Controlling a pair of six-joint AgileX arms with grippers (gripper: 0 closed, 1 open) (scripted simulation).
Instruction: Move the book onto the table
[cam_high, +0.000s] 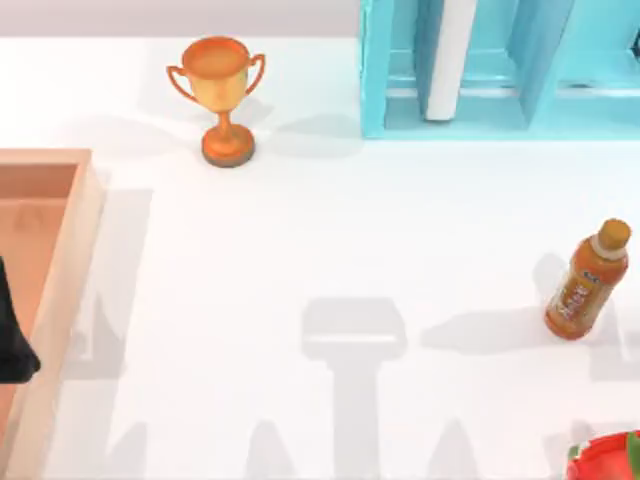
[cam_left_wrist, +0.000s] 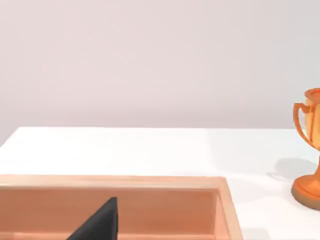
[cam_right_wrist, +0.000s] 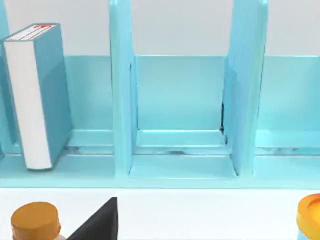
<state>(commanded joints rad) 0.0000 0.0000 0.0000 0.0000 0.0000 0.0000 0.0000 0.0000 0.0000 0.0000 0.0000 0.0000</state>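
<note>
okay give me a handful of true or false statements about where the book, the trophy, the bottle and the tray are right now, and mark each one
1. The book stands upright in the shelf. True.
2. The book lies flat on the table. False: it is still in a shelf compartment, page edges facing out.
3. The trophy stands on the table to the left of the shelf in the top view. True.
4. The bottle stands inside the tray. False: it is on the table at the right side, while the tray sits at the left edge.
5. The shelf compartment next to the book's holds a second book. False: the right wrist view shows it bare.
</note>
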